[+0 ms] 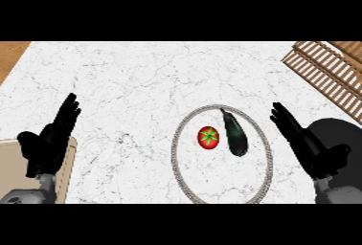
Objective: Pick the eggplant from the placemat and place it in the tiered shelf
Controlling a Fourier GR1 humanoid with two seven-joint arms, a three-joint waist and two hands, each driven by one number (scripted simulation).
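The white marble counter (127,81) carries a round placemat (185,125) and a slatted wooden tiered shelf (326,72).

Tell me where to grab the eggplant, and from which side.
Judging by its pose, grip the eggplant across its thick lower body, coming from above on the right with the right hand. It lies lengthwise on the placemat, its thin stem end farthest from the robot, and the tomato crowds its left side.

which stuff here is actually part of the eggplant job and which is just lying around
Part of the job:
- eggplant, lying on the placemat
- placemat, round
- shelf, at the upper right
- right hand, open beside the placemat

Just lying about:
- tomato, on the placemat beside the eggplant
- left hand, open at the left
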